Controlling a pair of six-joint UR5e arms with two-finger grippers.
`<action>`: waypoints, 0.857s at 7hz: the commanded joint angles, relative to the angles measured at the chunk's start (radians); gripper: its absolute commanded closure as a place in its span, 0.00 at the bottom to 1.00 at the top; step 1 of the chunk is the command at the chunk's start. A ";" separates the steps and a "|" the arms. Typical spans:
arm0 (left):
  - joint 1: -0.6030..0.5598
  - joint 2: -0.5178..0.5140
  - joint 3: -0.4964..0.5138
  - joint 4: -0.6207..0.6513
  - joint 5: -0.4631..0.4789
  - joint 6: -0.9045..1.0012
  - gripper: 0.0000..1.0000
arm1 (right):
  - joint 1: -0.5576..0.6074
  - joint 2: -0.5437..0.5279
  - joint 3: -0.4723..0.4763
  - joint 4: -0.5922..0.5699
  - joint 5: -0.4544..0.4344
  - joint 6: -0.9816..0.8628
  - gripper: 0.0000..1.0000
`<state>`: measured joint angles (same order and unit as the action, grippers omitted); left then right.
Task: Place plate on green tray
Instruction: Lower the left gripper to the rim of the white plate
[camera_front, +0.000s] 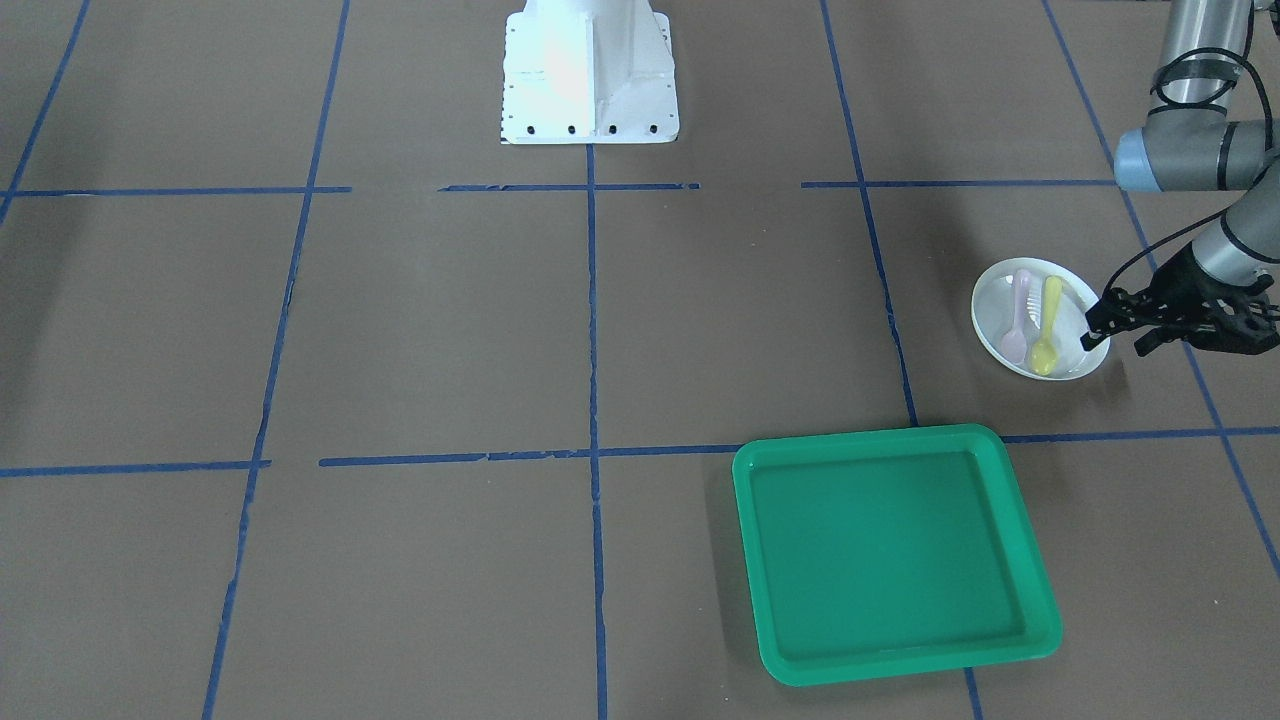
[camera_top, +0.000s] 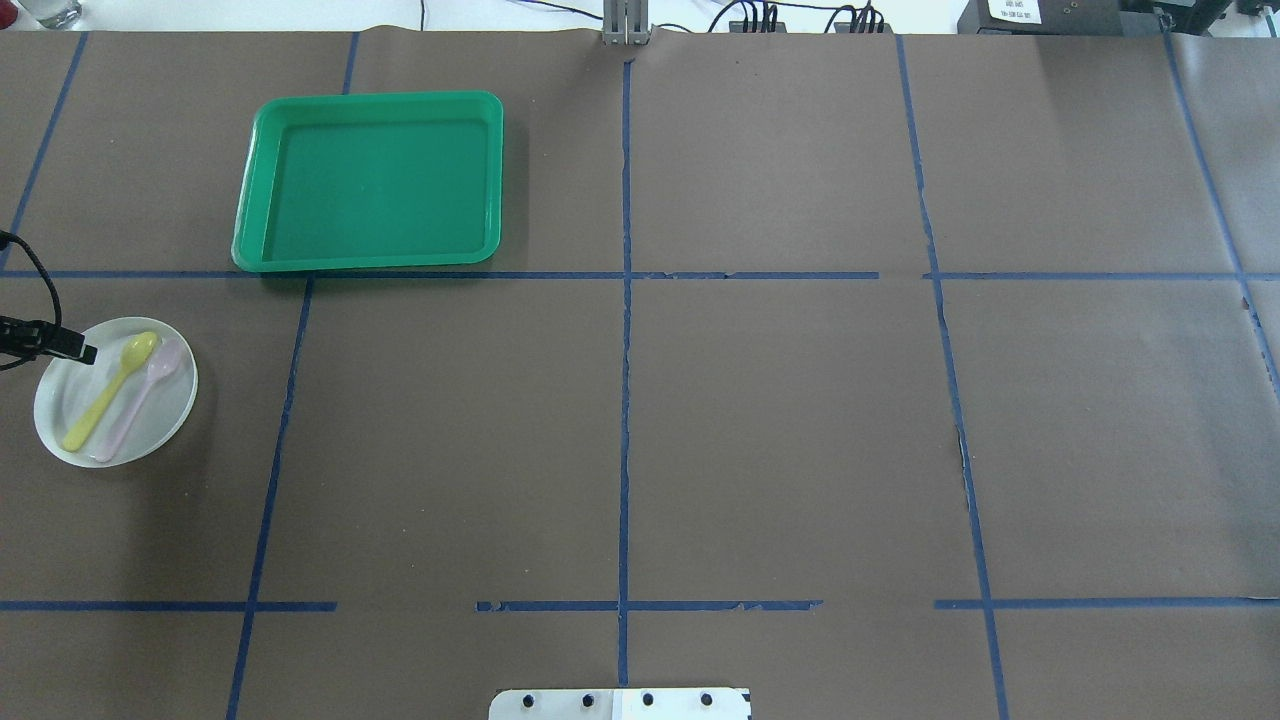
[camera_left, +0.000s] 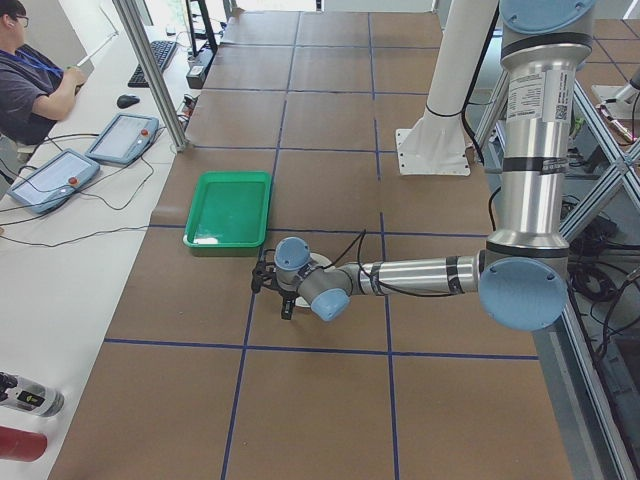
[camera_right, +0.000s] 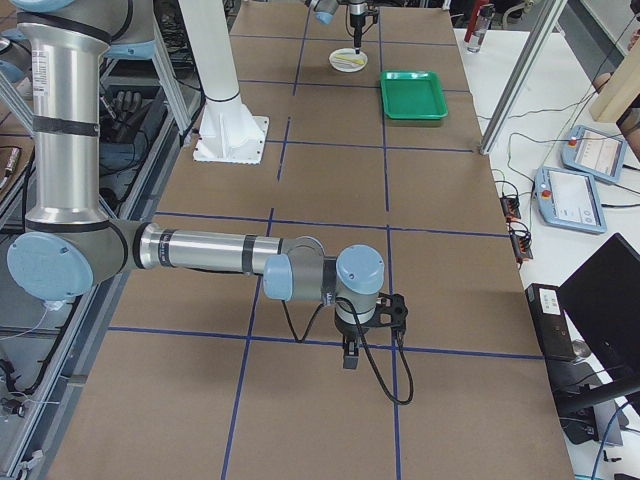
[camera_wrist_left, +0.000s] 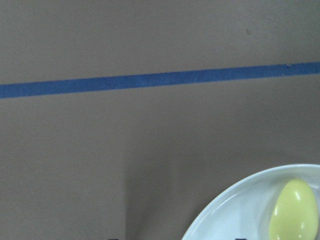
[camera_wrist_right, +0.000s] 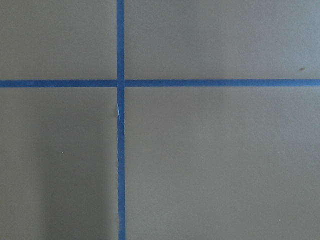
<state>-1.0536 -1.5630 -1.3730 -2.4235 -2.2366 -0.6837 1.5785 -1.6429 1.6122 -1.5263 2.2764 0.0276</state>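
The small white plate (camera_front: 992, 312) lies on the brown table, at the left edge of the overhead view (camera_top: 166, 412). A yellow spoon (camera_front: 1047, 325) and a pink spoon (camera_front: 1018, 318) lie in it. My left gripper (camera_front: 1120, 338) is open and low at the plate's outer rim, one finger (camera_top: 80, 352) over the inside and the other outside. The left wrist view shows the plate's rim (camera_wrist_left: 225, 210) and the yellow spoon's bowl (camera_wrist_left: 294, 210). The green tray (camera_front: 890, 550) is empty and sits apart from the plate (camera_top: 370, 180). My right gripper (camera_right: 352, 352) shows only in the exterior right view, and it is open.
Blue tape lines (camera_top: 626, 400) divide the brown table into squares. The robot's white base (camera_front: 588, 75) stands at the table's middle edge. An operator (camera_left: 30, 75) sits at a side bench with tablets beyond the tray.
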 joint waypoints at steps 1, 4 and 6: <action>0.020 0.000 0.000 -0.002 -0.001 0.001 0.30 | 0.000 0.000 0.000 0.000 0.000 0.000 0.00; 0.020 0.017 -0.009 -0.008 -0.014 0.009 0.70 | 0.000 0.000 0.000 0.000 0.000 0.000 0.00; 0.018 0.018 -0.011 -0.006 -0.014 0.029 0.99 | 0.000 0.000 0.000 0.000 0.000 0.000 0.00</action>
<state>-1.0347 -1.5464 -1.3825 -2.4301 -2.2496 -0.6704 1.5785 -1.6429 1.6122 -1.5263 2.2764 0.0276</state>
